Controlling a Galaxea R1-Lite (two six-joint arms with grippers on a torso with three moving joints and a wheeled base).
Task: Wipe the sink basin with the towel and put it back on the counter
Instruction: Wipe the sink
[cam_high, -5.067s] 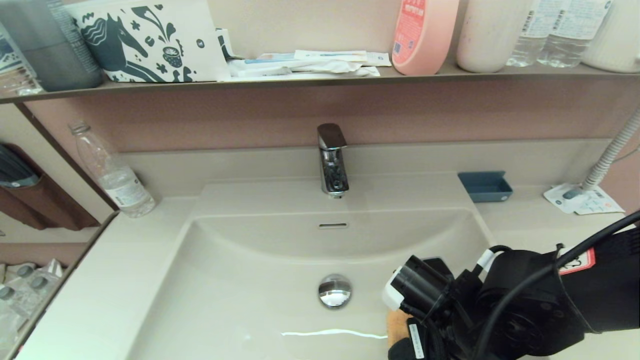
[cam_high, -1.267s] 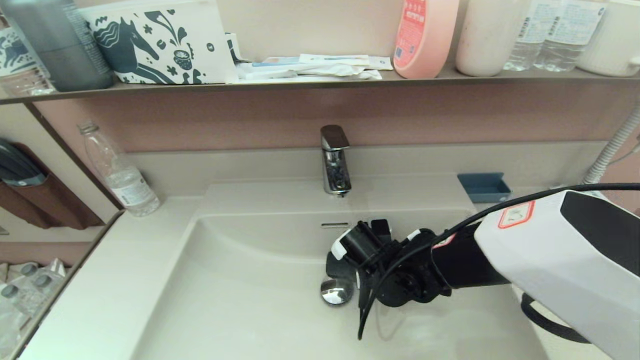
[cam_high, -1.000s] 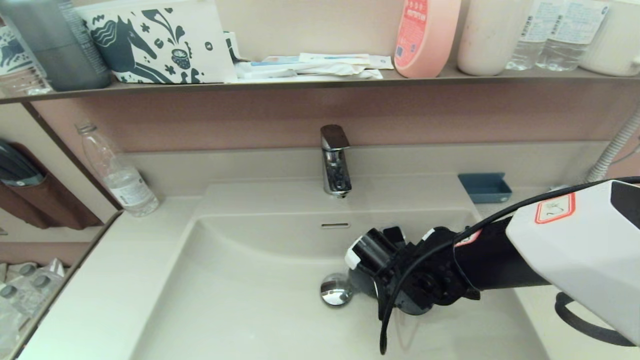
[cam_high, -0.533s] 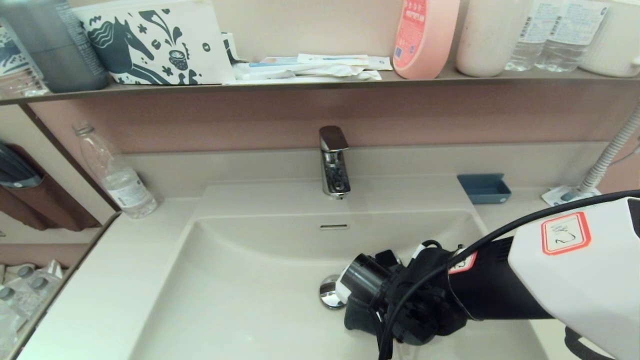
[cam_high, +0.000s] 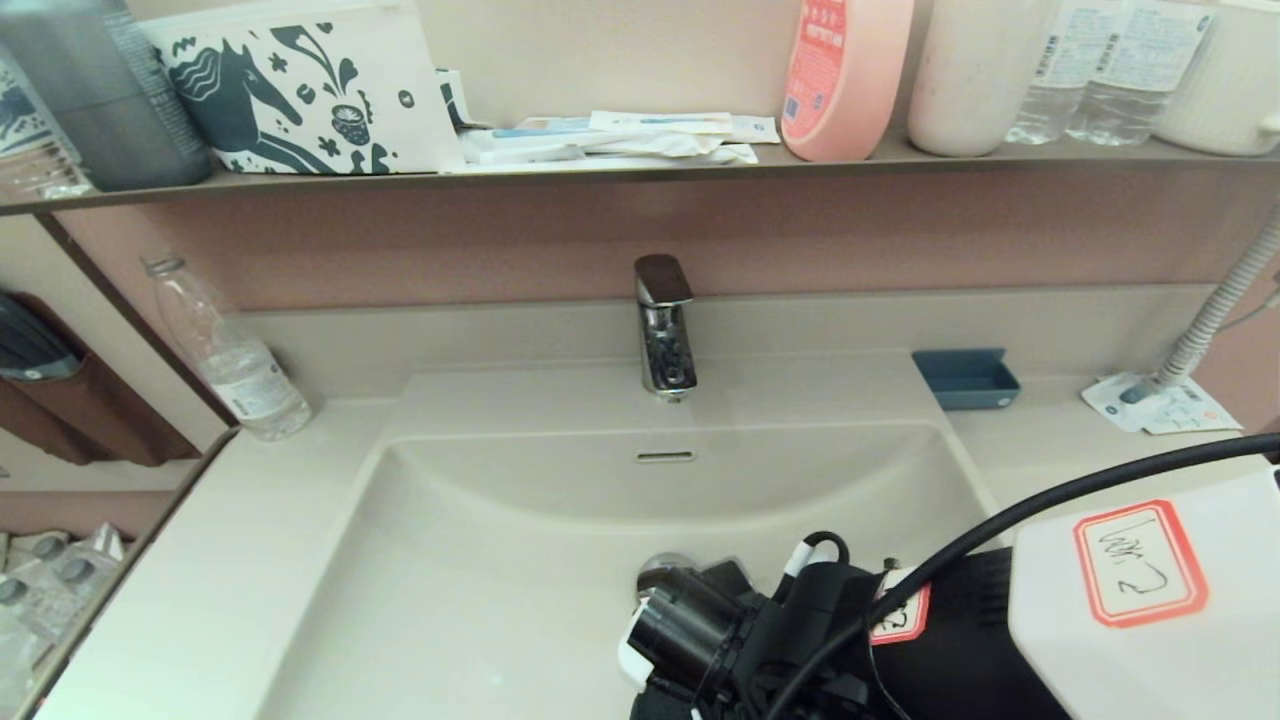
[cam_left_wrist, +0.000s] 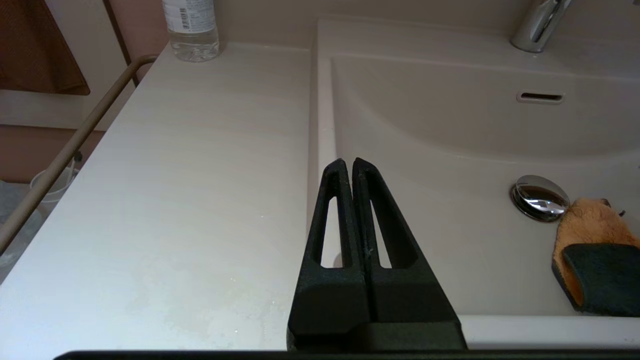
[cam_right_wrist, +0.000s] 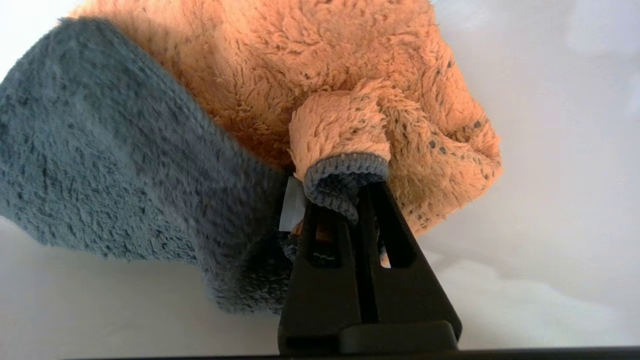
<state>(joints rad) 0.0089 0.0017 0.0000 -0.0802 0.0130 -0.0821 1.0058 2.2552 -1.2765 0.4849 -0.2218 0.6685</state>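
While pinched — towel (cam_right_wrist: 260, 125) bunched, axis unclear

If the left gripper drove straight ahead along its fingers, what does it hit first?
Probably nothing solid soon. The left gripper, shut and empty, points over the counter along the sink basin left rim toward the back wall. The water bottle sits off to the side. Depth is uncertain.

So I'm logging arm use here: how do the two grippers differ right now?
The right gripper is shut on the towel down in the sink basin; the left gripper is shut on nothing, above the basin's edge by the counter. Both have black slotted fingers.
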